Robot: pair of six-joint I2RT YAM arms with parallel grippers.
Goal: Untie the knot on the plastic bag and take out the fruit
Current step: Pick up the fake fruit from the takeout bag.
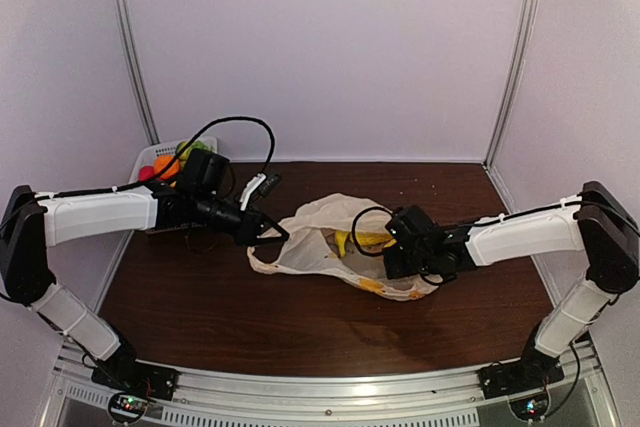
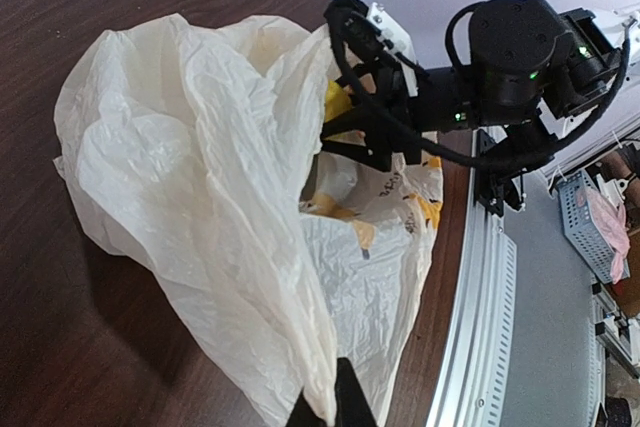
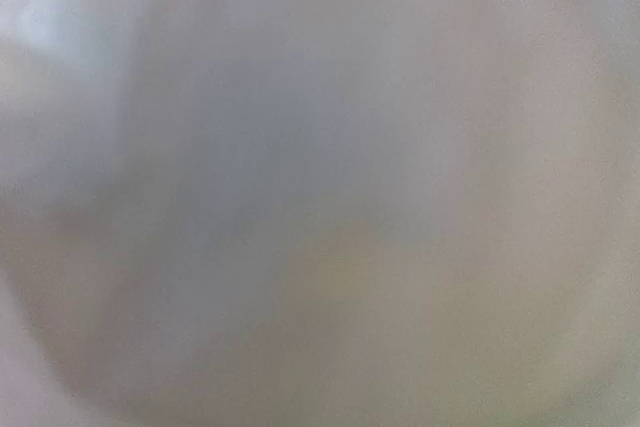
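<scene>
The cream plastic bag lies on the brown table with its mouth open; it also shows in the left wrist view. No knot shows. My left gripper is shut on the bag's left edge and holds it up. My right gripper reaches into the bag's mouth from the right; its fingertips are hidden by plastic. Yellow fruit lies inside at those fingers. The right wrist view is only a blur of plastic.
A white slotted basket with orange and green pieces stands at the back left, behind my left arm. The metal rail runs along the table's near edge. Walls close in the back and sides.
</scene>
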